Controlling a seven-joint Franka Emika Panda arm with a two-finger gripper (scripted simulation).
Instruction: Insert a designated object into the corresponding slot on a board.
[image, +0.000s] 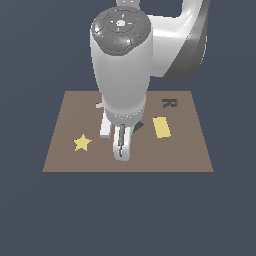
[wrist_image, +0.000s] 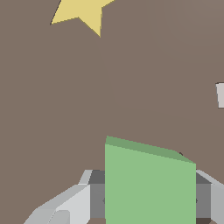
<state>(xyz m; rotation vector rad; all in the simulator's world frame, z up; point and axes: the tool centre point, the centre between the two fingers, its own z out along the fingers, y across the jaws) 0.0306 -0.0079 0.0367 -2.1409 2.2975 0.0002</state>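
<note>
The green diamond piece (wrist_image: 148, 168) fills the gap between my grey fingers (wrist_image: 97, 197), with my gripper (wrist_image: 149, 199) shut on it. In the exterior view only a thin green sliver of the piece (image: 133, 129) shows beside the gripper (image: 121, 146), which hangs low over the middle of the brown board (image: 70, 112). A small dark corner of the slot (image: 139, 125) peeks out just to the exterior view's right of the gripper; the rest is hidden by the hand and the piece. Whether the piece touches the board I cannot tell.
A yellow star (image: 82, 142) (wrist_image: 83, 11) lies on the board at the exterior view's left. A yellow rectangle (image: 161, 127) and a dark letter R (image: 170, 103) lie to the right. A pale shape (wrist_image: 221, 94) shows at the wrist view's edge.
</note>
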